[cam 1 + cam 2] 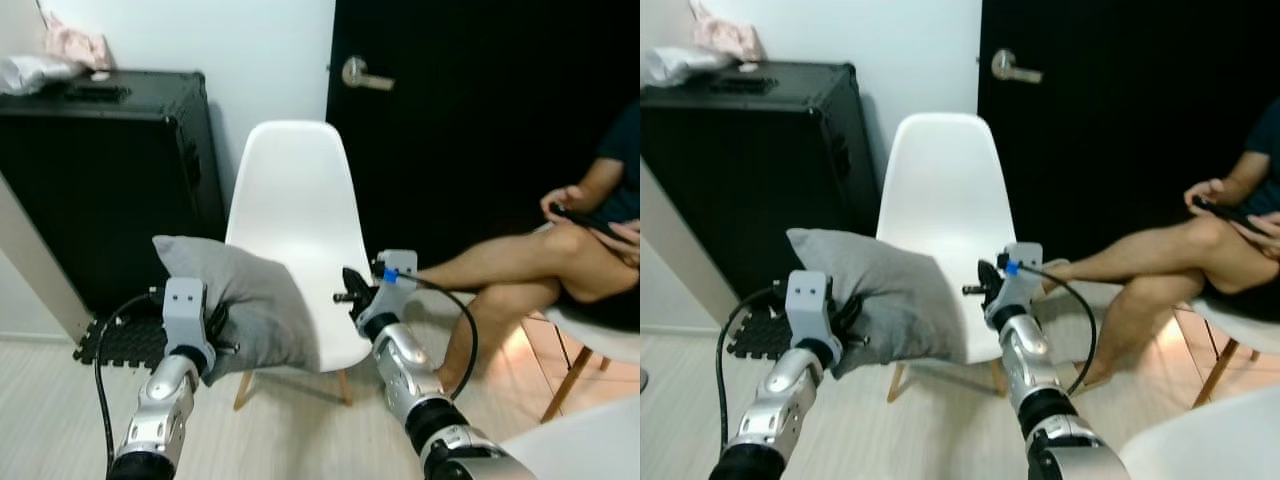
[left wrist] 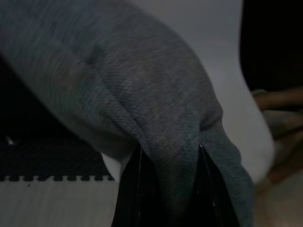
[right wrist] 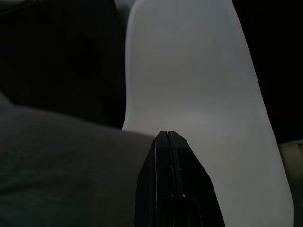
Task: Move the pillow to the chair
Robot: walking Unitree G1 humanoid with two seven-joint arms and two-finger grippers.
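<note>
The left end effector (image 1: 213, 338) grips the grey pillow (image 1: 240, 300) over the white chair's (image 1: 296, 215) left edge. The right end effector (image 1: 352, 290), fingers pressed together and empty, hovers near its right.

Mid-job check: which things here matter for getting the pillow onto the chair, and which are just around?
Job: pillow, clamped by the left gripper; white chair; right gripper, shut, beside the seat.

Just around: black case, door, seated person, foam mat.

Left claw (image 1: 845, 318) holds grey pillow (image 1: 885, 295) before white chair (image 1: 945, 190)
</note>
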